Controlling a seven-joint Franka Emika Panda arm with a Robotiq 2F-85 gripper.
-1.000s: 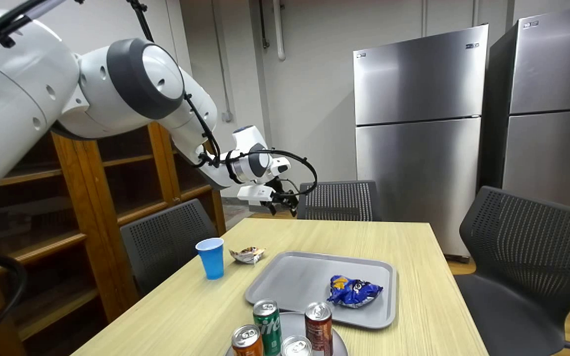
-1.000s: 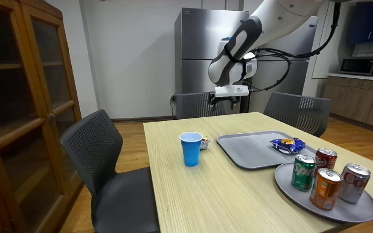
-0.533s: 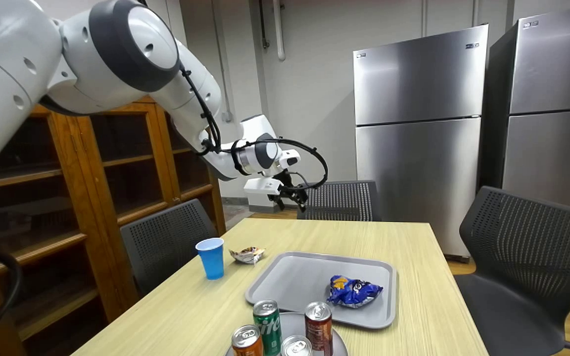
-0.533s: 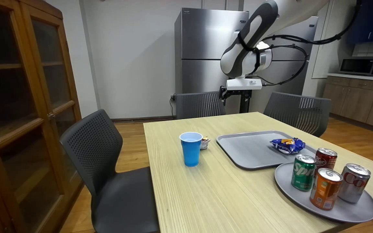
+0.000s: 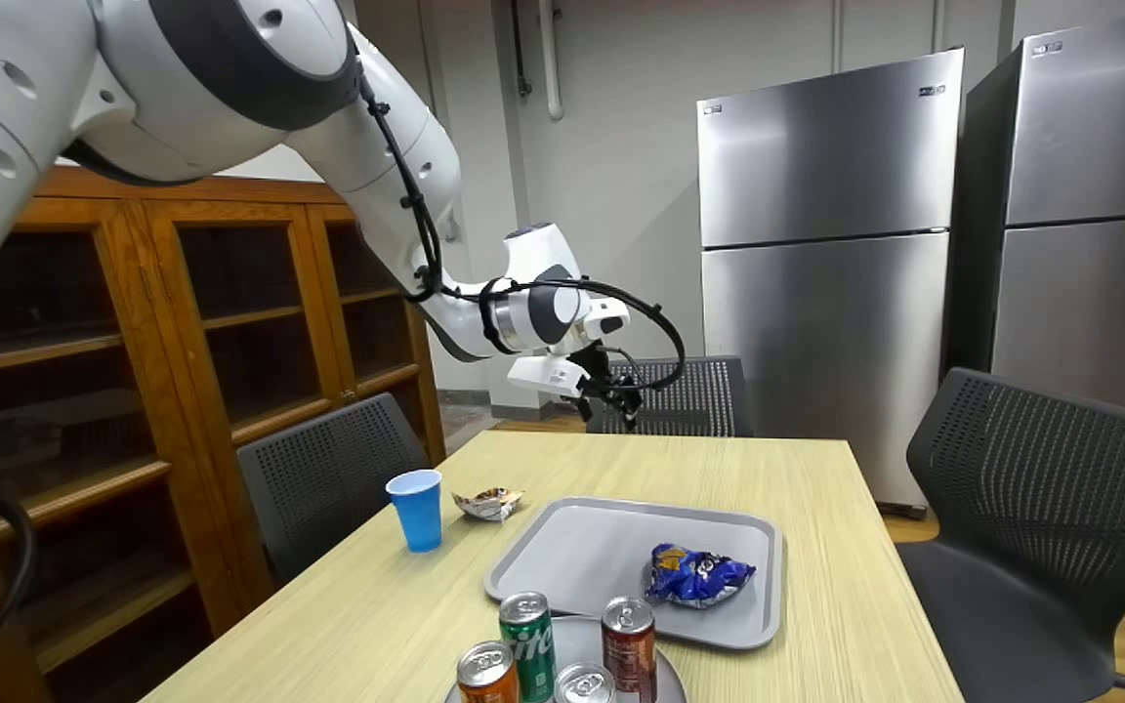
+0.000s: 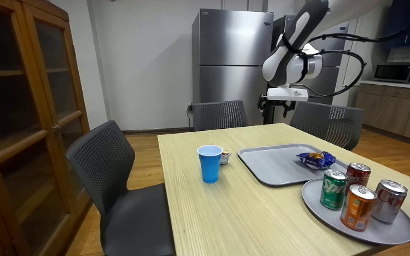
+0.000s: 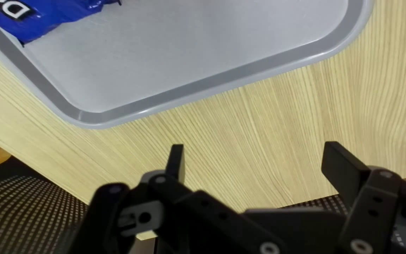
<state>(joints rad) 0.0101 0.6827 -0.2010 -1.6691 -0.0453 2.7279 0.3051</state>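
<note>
In an exterior view, a glass-doored wooden cabinet (image 6: 43,142) stands at the far left, with a dark mesh-backed chair (image 6: 105,160) between it and the pale wood tabletop (image 6: 240,217). On the tabletop stands an upright blue plastic cup (image 6: 210,169), with a crumpled foil packet (image 6: 225,158) just beside it, partly hidden. Next comes a gray tray (image 6: 272,163), lying flat. Past its far side hangs the end effector (image 7: 254,157), released, its jaws spread wide; in the wrist view, wood grain shows between its fingers and the tray's rim lies just ahead of them. Farther right, a blue snack bag (image 6: 317,160) lies in the tray, near its edge. A round gray plate (image 6: 379,233) sits just beside the tray; whether the two touch I cannot tell. It carries four upright cans: a green Sprite can (image 6: 333,193), a dark red Dr Pepper can (image 6: 358,174), an orange soda can (image 6: 358,209) and a silver Coke can (image 6: 392,202). A microwave (image 6: 392,72) stands in the right background.
</note>
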